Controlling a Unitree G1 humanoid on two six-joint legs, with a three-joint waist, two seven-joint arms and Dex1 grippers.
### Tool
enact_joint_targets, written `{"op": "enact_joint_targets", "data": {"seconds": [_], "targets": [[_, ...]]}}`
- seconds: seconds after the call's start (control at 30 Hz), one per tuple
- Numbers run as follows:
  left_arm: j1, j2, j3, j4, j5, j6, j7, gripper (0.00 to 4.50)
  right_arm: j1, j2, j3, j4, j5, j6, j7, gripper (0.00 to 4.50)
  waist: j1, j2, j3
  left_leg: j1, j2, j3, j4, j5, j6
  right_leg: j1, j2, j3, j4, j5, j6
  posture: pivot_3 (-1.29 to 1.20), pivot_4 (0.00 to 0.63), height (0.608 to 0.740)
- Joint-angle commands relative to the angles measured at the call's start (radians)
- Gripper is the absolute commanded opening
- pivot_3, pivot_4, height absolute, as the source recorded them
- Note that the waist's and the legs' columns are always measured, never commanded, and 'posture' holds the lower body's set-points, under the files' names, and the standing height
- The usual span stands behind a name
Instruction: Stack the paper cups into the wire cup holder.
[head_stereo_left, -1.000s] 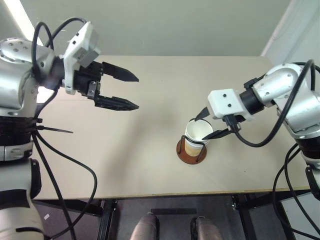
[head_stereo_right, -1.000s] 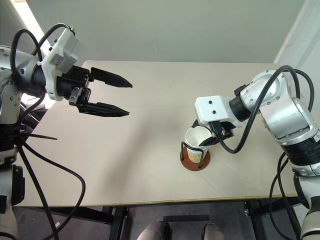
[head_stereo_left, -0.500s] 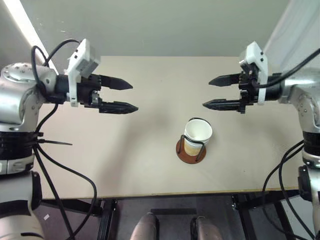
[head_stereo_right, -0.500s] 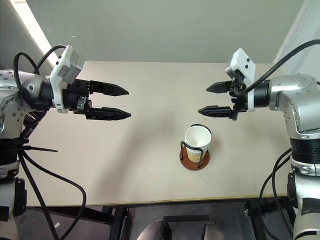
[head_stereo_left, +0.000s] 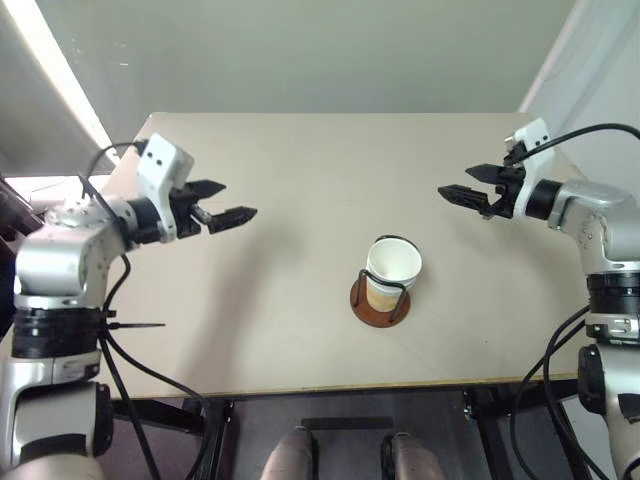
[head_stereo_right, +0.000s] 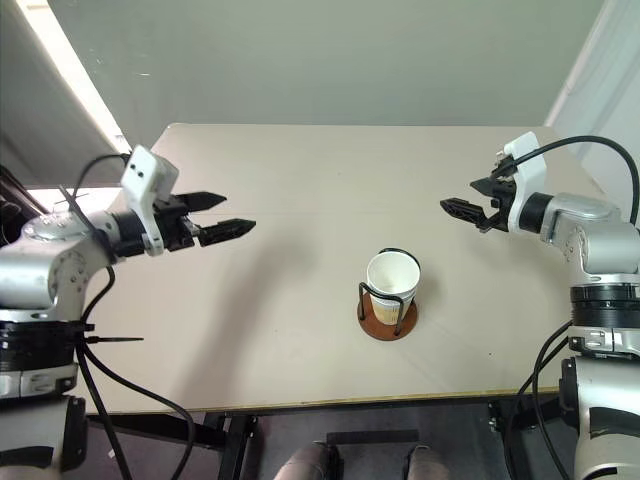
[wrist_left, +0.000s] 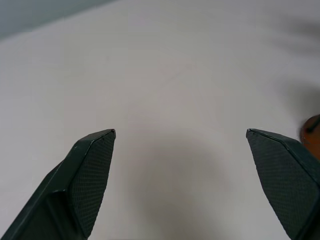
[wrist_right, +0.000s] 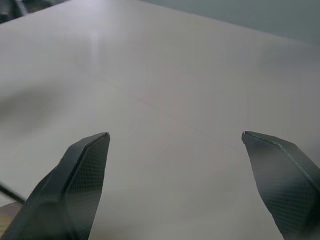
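The paper cups (head_stereo_left: 394, 268) stand nested as one stack, tan outside and white inside, in the wire cup holder (head_stereo_left: 379, 305), whose reddish-brown base rests on the table right of centre. How many cups are nested I cannot tell. My left gripper (head_stereo_left: 240, 198) hovers open over the table's left part, pointing right, well clear of the holder. My right gripper (head_stereo_left: 454, 180) hovers open up and to the right of the cups, pointing left. Both wrist views show the fingers (wrist_left: 89, 170) (wrist_right: 80, 175) wide apart with nothing between them. The holder's base edge (wrist_left: 313, 134) peeks in beside the left gripper's finger.
The beige table (head_stereo_left: 300, 150) spreads wide around the holder, with its front edge (head_stereo_left: 320, 388) near me. A grey wall rises behind the table's far edge.
My right gripper has let go of the top cup, drawn away from the holder and swung out to the right. My left gripper has moved left and lower, rolling as it went.
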Motion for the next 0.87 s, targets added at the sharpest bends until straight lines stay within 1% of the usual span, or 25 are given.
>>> {"op": "enact_joint_targets", "data": {"seconds": [0.03,0.1,0.2,0.37,0.5,0.7,0.87], "targets": [[0.003,-0.005,0.057,-0.042,-0.001,-0.025,0.051,4.5,-0.012,0.029,-0.064,0.049,-0.012,-0.073,-0.096,4.38,0.0,0.0,0.0,0.0,0.0,0.0,-0.001,0.0,0.0,0.0,0.0,0.0,0.0,0.0,-0.001,0.0,0.15,0.74],[-0.003,-0.014,0.058,-0.024,0.009,-0.002,0.099,4.5,-0.033,0.052,-0.091,0.115,-0.007,-0.078,-0.152,4.38,0.0,0.0,0.0,0.001,0.0,0.0,-0.004,0.0,-0.001,-0.001,0.0,-0.001,0.0,0.001,-0.002,0.0,0.15,0.74],[-0.013,-0.033,0.055,0.018,0.037,-0.014,0.17,4.5,-0.067,0.086,-0.123,0.204,-0.017,-0.125,-0.237,4.38,0.0,0.0,0.0,0.002,0.0,0.0,-0.006,0.001,-0.002,-0.001,0.0,-0.001,0.0,0.002,-0.004,0.0,0.15,0.74],[-0.029,-0.069,0.08,0.019,0.028,-0.005,0.237,4.5,-0.072,0.115,-0.124,0.251,-0.028,-0.192,-0.28,4.38,0.0,0.001,0.0,0.003,0.0,-0.001,-0.007,0.002,-0.002,0.0,0.0,-0.001,0.0,0.004,-0.008,0.0,0.15,0.74],[-0.014,-0.067,0.072,0.003,0.032,-0.022,0.242,4.5,-0.078,0.124,-0.128,0.263,-0.019,-0.227,-0.277,4.38,0.0,0.001,0.0,0.003,0.0,-0.001,-0.007,0.002,-0.002,0.0,0.0,-0.001,0.0,0.005,-0.008,0.0,0.15,0.74],[0.002,-0.056,0.064,-0.014,0.005,-0.029,0.171,4.5,-0.084,0.132,-0.164,0.287,0.004,-0.269,-0.277,4.38,0.001,0.0,0.0,0.003,0.0,-0.001,-0.007,0.002,-0.002,0.0,0.001,-0.001,0.0,0.005,-0.008,0.0,0.15,0.74],[0.011,-0.047,0.062,-0.006,-0.002,-0.039,0.117,4.5,-0.051,0.125,-0.132,0.265,-0.014,-0.285,-0.228,4.38,0.001,0.001,0.0,0.003,0.0,-0.001,-0.008,0.001,-0.003,-0.001,0.001,-0.001,0.0,0.005,-0.008,0.0,0.15,0.74]]}}
